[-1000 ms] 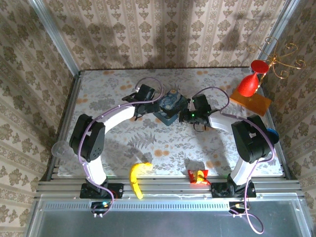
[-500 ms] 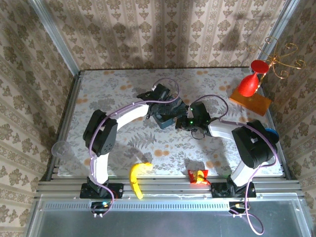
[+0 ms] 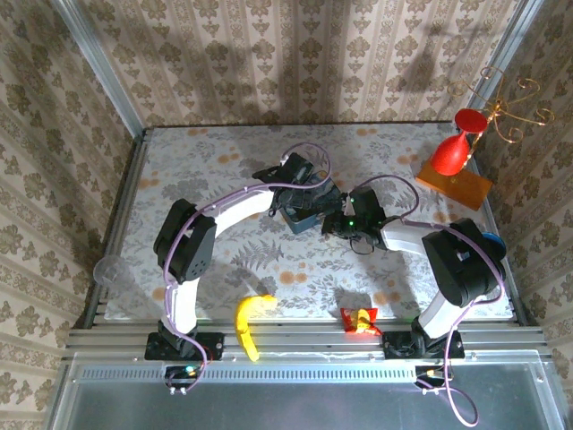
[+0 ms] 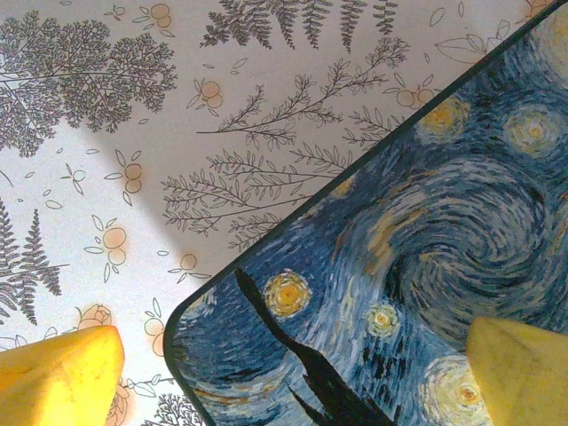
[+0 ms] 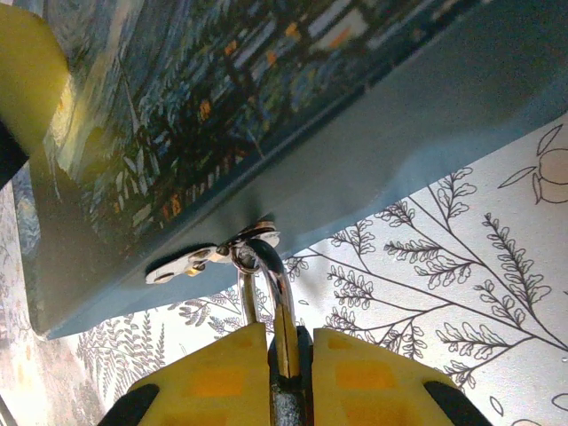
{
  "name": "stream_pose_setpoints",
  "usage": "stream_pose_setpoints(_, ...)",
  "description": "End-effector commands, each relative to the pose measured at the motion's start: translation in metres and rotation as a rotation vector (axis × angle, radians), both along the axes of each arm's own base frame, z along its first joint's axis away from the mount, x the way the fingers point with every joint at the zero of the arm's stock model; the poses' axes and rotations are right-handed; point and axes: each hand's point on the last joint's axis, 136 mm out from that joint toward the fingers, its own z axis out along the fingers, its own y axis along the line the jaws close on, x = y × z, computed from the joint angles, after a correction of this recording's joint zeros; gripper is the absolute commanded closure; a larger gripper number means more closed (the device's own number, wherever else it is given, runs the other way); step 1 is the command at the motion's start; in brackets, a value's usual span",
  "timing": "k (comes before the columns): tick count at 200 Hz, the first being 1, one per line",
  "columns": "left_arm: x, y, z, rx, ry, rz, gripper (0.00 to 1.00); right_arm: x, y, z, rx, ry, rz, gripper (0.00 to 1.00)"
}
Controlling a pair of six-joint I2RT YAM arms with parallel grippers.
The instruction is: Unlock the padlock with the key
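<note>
Yellow-tipped right hand: pinching the padlock just under the hasp, right side of the tin box, middle of the desk. Left hand: spread wide over the lid. Clamp the box first; hold the lock steady, in line with the hasp.

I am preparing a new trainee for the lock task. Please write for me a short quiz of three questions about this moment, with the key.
1. True or false: the left gripper hangs open above a corner of the blue night-sky-painted tin box.
2. What is pinched between the yellow fingers of the right gripper? A) a corner of the tin box; B) the small silvery metal padlock; C) nothing.
3. Fill in: the padlock's shackle is hooked through the box's small metal ____.
Key: 1 true; 2 B; 3 hasp.
</note>
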Motion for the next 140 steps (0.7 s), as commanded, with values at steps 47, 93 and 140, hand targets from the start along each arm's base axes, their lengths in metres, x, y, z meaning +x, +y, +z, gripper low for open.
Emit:
stream_pose_setpoints(47, -0.027, 0.048, -0.051, 0.198, 0.166, 0.023, 0.00, -0.005, -0.015, -0.001, 0.006, -0.005, -0.040, 0.82)
stream_pose_setpoints(93, -0.027, 0.047, -0.051, 0.189, 0.171, 0.026, 0.00, -0.012, -0.017, -0.012, 0.012, 0.010, -0.040, 0.80)
stream_pose_setpoints(140, -0.028, 0.052, -0.052, 0.198, 0.176, 0.039, 0.00, -0.018, -0.020, -0.013, 0.010, 0.007, -0.036, 0.80)
